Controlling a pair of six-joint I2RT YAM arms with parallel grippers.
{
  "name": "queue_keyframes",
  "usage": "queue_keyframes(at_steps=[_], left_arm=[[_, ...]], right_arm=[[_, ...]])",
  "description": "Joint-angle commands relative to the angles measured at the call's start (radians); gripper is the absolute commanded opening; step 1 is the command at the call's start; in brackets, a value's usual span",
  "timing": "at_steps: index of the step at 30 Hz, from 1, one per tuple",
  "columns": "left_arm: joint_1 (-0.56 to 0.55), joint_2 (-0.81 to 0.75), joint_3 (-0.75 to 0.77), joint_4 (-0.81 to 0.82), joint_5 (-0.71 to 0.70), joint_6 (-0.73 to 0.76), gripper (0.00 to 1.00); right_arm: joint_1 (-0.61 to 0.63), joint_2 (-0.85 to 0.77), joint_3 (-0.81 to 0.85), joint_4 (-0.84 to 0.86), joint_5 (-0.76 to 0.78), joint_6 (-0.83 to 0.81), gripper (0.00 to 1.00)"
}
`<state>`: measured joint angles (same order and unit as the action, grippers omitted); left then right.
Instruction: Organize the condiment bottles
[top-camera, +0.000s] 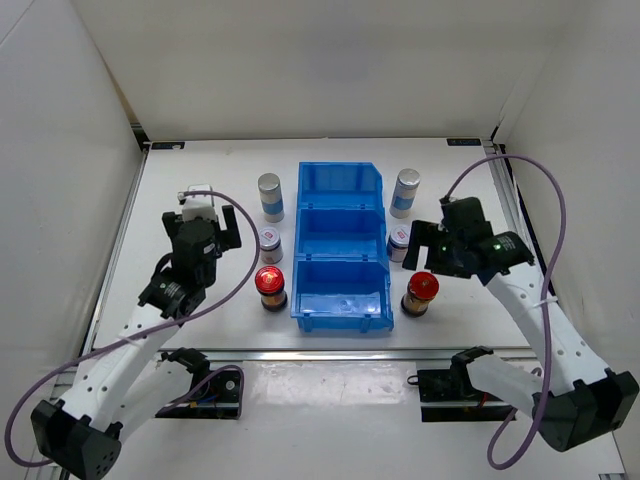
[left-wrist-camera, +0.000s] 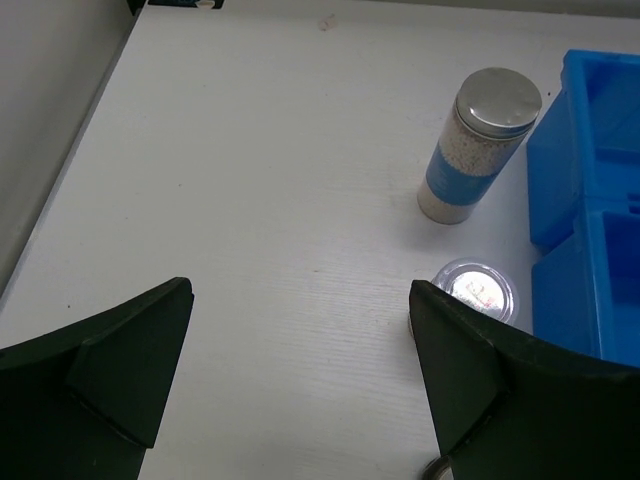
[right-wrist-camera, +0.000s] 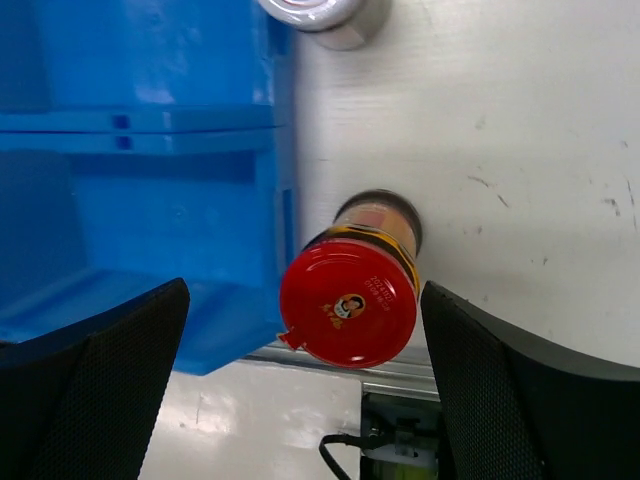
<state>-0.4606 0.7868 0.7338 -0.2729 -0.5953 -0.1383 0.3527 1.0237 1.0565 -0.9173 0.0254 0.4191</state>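
Six condiment bottles stand in two rows beside the blue bin (top-camera: 340, 215). On its left are a tall silver-grey cylinder (top-camera: 270, 196), a short silver-lidded jar (top-camera: 270, 243) and a red-capped jar (top-camera: 269, 287). On its right are another cylinder (top-camera: 405, 192), a short jar (top-camera: 398, 243) and a red-capped jar (top-camera: 420, 293). My left gripper (left-wrist-camera: 300, 290) is open over bare table. The short jar (left-wrist-camera: 478, 288) is just past its right finger and the cylinder (left-wrist-camera: 480, 150) is further ahead. My right gripper (right-wrist-camera: 304, 288) is open above the right red-capped jar (right-wrist-camera: 348, 300) and does not touch it.
The bin (right-wrist-camera: 150, 150) has three compartments and lies close to the red-capped jar's left side. White walls enclose the table on the left, back and right. A metal rail (top-camera: 330, 355) runs along the near edge, with the arm bases and cables in front of it.
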Motion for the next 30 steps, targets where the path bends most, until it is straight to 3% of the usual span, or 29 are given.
queue_keyframes(at_steps=[1,4,11,22,28,30], left_arm=[[-0.006,0.037,0.053,-0.035,0.005,-0.027,1.00],[-0.006,0.046,0.062,-0.048,-0.030,-0.027,1.00],[-0.006,0.037,0.053,-0.048,-0.060,-0.027,1.00],[-0.006,0.037,0.053,-0.048,-0.060,-0.037,1.00],[-0.006,0.019,0.053,-0.048,-0.070,-0.037,1.00],[-0.006,0.019,0.044,-0.048,-0.070,-0.037,1.00]], right_arm=[[0.069,0.015,-0.032,-0.009,0.168,0.093,1.00],[0.103,0.056,-0.044,-0.026,0.263,0.157,1.00],[0.114,0.068,-0.064,0.009,0.294,0.168,1.00],[0.123,0.148,-0.151,0.054,0.197,0.188,0.95],[0.132,0.179,-0.151,0.063,0.197,0.188,0.72],[0.132,0.170,-0.138,0.045,0.211,0.188,0.57]])
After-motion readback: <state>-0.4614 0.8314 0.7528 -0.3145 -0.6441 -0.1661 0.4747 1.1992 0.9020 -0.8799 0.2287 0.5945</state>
